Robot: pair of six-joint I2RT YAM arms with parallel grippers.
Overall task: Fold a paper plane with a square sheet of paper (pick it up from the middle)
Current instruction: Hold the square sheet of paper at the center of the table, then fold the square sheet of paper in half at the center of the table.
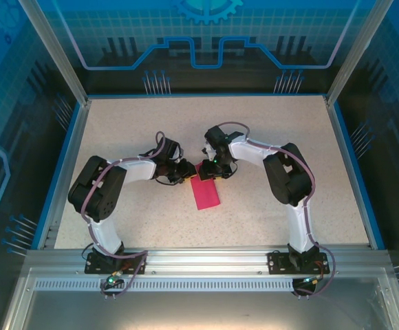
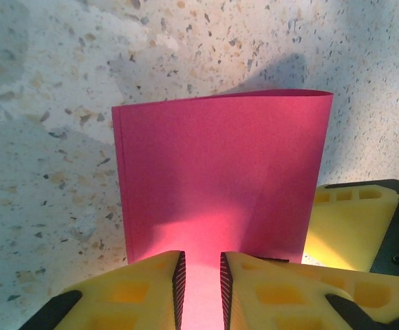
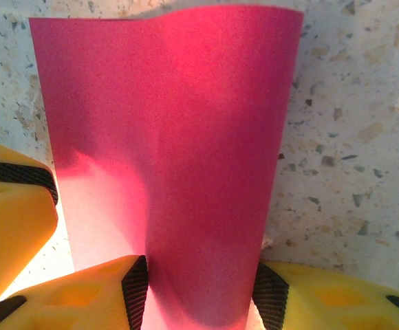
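From above, the pink paper lies mid tabletop, looking folded in half, with the left tool and right tool at its far end. Left wrist: paper sits in the tool's narrow gap; I cannot tell if it pinches. Right wrist: the tool is part open around a bulge of paper. Nose and wings are not made yet.

count, this moment: one magenta paper sheet. two robot arms: left arm, right arm. two grippers: left gripper, right gripper. one speckled table.
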